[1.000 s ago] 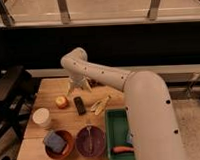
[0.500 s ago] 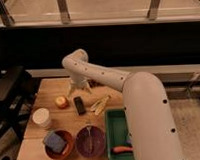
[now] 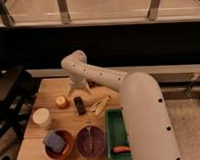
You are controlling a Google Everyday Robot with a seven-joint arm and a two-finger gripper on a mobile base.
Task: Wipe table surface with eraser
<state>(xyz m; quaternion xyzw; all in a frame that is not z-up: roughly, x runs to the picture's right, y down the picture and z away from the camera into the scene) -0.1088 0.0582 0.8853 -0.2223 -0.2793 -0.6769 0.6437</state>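
Brown bowl (image 3: 70, 141) holding blue-grey sponge (image 3: 54, 140) at near left corner of tabletop (image 3: 49, 86), purple bowl (image 3: 99, 146) beside it, green tray (image 3: 109, 128) at near right edge, eraser (image 3: 80, 105) flat mid-tabletop just right of apple (image 3: 61, 101), gripper (image 3: 78, 91) just beyond eraser, fingers apart, empty.

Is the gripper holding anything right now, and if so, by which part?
Nothing is held. The gripper is open well above the table surface, and the eraser lies flat on the wood just in front of it.

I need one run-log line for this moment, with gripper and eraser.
gripper: open, over table surface, behind eraser | eraser: on table surface, not held | wiping: not yet begun
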